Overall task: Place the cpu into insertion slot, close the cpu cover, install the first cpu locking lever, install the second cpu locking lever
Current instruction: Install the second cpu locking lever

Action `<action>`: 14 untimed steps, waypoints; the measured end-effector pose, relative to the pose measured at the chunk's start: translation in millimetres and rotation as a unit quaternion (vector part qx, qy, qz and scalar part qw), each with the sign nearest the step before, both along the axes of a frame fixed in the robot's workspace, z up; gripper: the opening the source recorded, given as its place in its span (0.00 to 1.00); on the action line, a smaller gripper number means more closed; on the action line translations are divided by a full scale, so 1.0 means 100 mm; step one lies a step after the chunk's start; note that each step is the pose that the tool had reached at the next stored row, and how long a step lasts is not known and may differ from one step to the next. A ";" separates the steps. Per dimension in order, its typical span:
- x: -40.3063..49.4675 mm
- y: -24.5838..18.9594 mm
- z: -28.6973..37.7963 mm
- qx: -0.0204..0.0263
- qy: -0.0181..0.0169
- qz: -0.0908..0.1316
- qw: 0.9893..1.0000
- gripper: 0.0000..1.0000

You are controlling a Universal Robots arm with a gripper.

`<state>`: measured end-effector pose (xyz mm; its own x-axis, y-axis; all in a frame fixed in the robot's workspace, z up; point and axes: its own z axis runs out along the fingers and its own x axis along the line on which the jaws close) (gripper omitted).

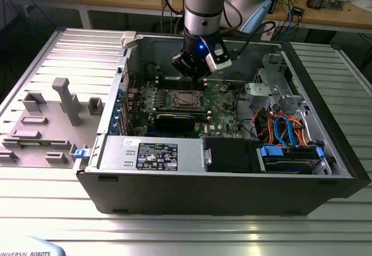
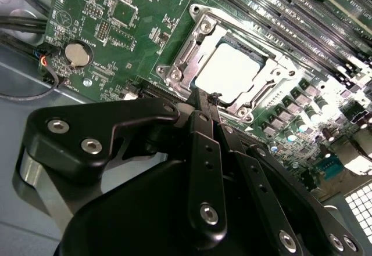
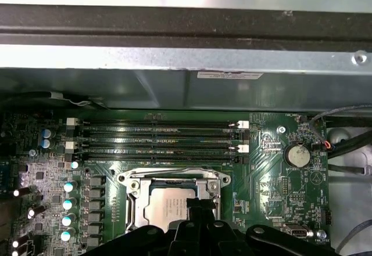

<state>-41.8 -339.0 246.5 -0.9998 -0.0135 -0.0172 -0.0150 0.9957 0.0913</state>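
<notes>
Exterior view first: the black gripper (image 1: 204, 77) hangs inside the open grey computer case (image 1: 325, 151), just above the green motherboard (image 1: 224, 108) and near the insertion slot (image 1: 187, 100), a square socket with a silvery metal rim. From this distance the lie of the chip cannot be judged, so any tilt in its seating would go unnoticed.

Second wrist view: the cpu (image 2: 228, 71), a flat square chip with a pale silvery top, lies in the insertion slot (image 2: 174, 67), framed by the cpu cover (image 2: 264, 87), a thin silvery metal plate with a large window that seems closed over it. The gripper (image 2: 204, 100) has its black fingers (image 2: 200, 108) pressed together, pinching nothing, tips just beside the socket's edge. Pushing down off-centre could scrape the frame or slip onto the board's small parts.

First wrist view: the long narrow dark memory slots (image 3: 157, 143) and the round silvery coin battery (image 3: 297, 154) sit close around the socket (image 3: 133, 177), with the cpu (image 3: 165, 204) inside; a sideways slip risks striking them
</notes>
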 end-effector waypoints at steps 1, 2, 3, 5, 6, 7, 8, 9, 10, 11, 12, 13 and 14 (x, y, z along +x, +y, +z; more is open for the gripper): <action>0.000 0.000 0.000 0.000 0.000 0.000 1.000 0.11; 0.000 0.000 0.000 0.000 0.000 0.000 1.000 0.11; 0.000 -0.003 0.000 0.000 0.000 0.000 1.000 0.11; 0.000 -0.006 0.000 0.000 0.000 0.000 1.000 0.11; 0.000 -0.007 0.000 0.000 0.000 0.000 1.000 0.11; 0.000 -0.009 0.000 0.000 0.000 0.000 1.000 0.11; 0.000 -0.012 0.000 0.000 0.000 0.000 1.000 0.11; 0.000 -0.015 0.000 0.000 0.000 0.000 1.000 0.11; 0.000 -0.022 0.000 0.000 0.000 0.000 1.000 0.11; 0.000 -0.025 0.000 0.000 0.000 0.000 1.000 0.11; 0.000 -0.028 0.001 0.000 0.000 0.000 1.000 0.11; 0.000 -0.031 0.000 0.000 0.000 0.000 1.000 0.11; 0.000 -0.034 0.000 -0.001 0.000 0.000 1.000 0.11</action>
